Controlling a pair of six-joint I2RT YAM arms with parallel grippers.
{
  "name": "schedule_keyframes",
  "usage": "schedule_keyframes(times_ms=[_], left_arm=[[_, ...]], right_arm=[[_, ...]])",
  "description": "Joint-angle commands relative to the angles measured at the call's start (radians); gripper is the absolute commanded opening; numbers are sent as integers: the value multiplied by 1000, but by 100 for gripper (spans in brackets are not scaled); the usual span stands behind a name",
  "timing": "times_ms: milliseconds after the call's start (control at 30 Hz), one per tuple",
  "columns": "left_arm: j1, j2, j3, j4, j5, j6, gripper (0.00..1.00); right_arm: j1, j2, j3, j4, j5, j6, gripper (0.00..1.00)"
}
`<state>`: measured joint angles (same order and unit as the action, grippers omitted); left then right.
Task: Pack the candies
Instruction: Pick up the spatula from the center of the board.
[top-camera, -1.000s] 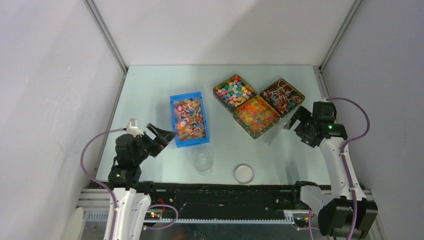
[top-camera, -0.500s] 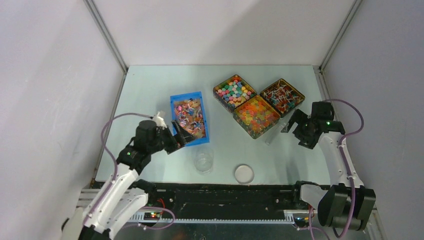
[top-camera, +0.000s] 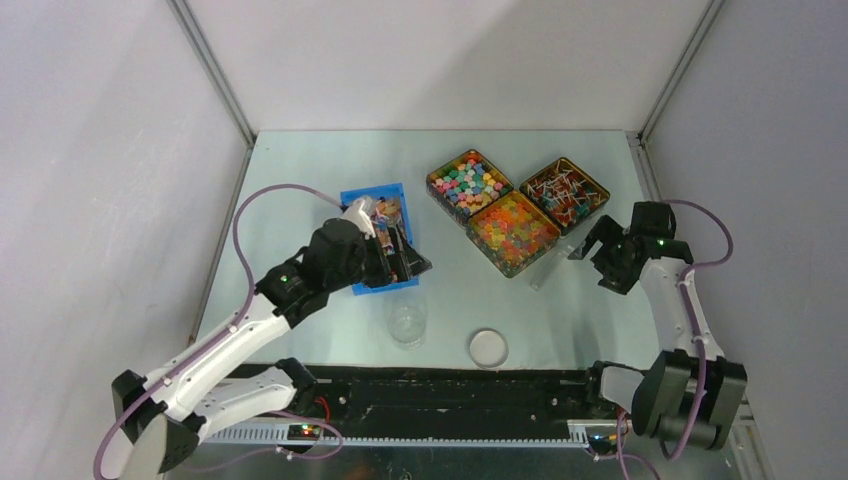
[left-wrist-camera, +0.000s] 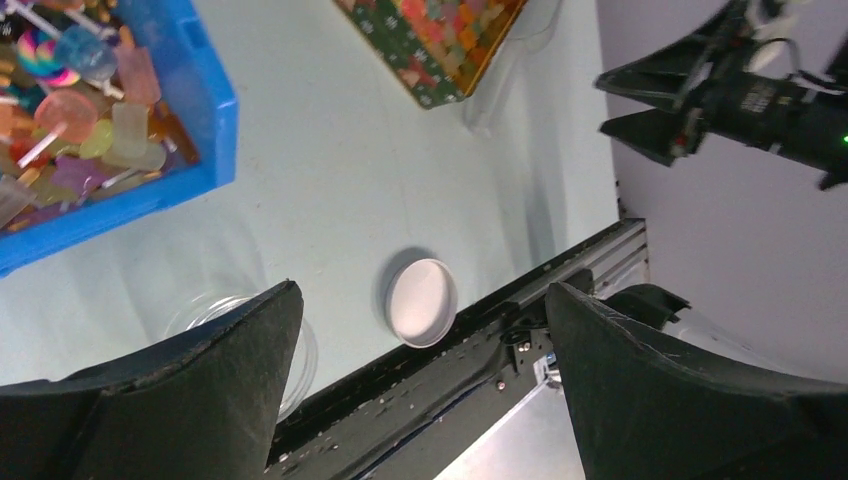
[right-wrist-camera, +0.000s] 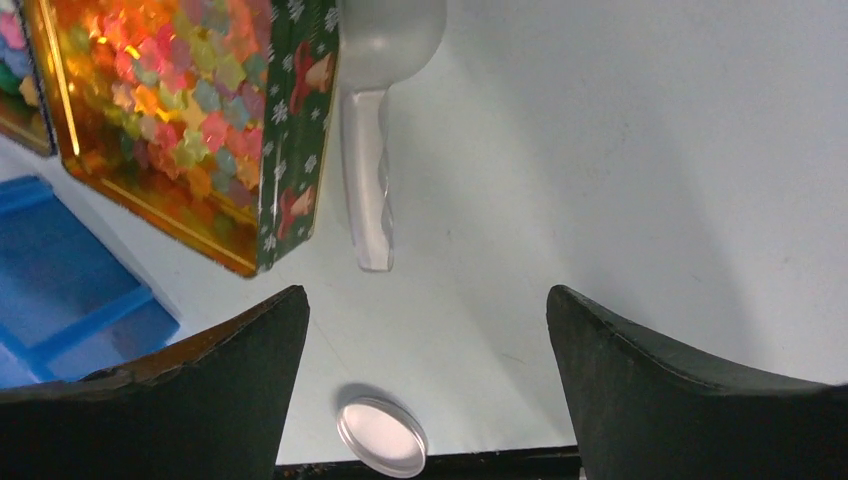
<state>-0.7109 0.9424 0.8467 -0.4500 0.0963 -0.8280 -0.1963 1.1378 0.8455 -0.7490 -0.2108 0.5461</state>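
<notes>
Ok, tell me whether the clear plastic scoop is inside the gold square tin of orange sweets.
No, the clear plastic scoop lies on the pale table, beside the patterned wall of the gold square tin.

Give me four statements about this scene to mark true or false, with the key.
1. The left gripper and right gripper are both open and empty. True.
2. The lid sits on the cup. False: it lies on the table, apart from the cup.
3. Three tins stand on the table. True.
4. The scoop lies in the cup. False: it lies on the table beside the nearest tin.
</notes>
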Motion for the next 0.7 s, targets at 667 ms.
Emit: schedule_keyframes(times_ms=[667], left_arm=[[-22,-152,-20,35,-164,-2,98]], right_arm=[[-21,474,250,142,9,58,72]])
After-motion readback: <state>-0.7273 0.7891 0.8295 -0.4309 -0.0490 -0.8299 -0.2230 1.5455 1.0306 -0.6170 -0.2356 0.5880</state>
